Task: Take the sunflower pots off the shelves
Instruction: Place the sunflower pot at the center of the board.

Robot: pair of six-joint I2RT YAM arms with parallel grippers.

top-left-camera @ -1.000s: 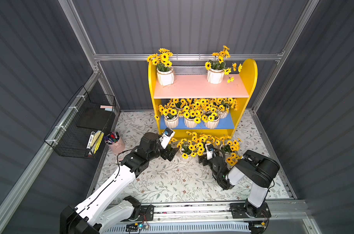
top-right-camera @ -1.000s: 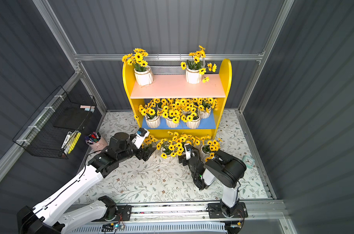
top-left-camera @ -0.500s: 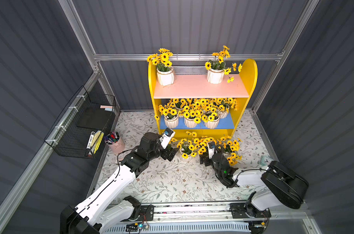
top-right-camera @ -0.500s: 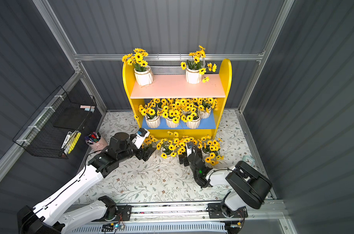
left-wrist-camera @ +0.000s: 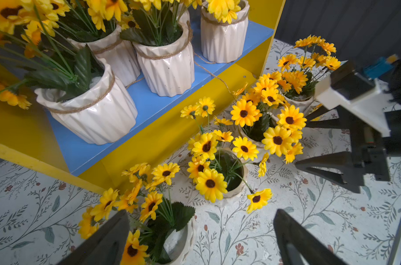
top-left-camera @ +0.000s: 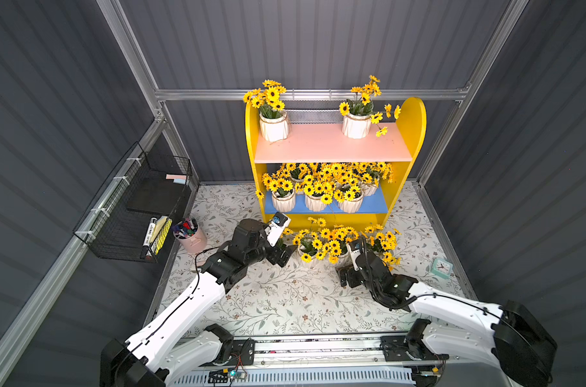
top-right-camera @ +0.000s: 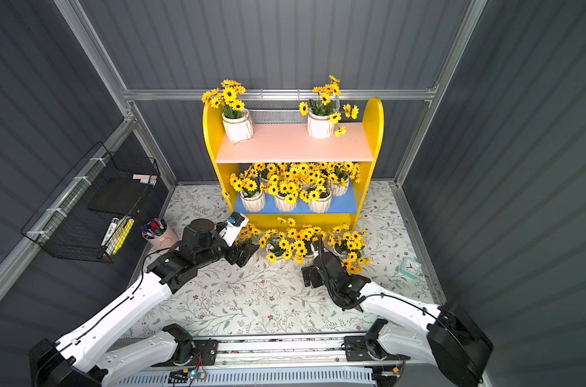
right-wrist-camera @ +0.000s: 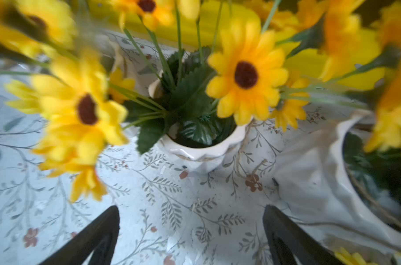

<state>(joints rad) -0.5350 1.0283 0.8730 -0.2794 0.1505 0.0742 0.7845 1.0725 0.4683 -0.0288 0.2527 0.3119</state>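
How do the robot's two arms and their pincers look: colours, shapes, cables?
The left arm and right arm have white shells, black joints and a thin black cable outside. The left pincer and right pincer each have two black, pointed, wedge-shaped fingers. A white camera block sits at each wrist.

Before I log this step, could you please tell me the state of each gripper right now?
Left gripper: open, empty.
Right gripper: open, empty.
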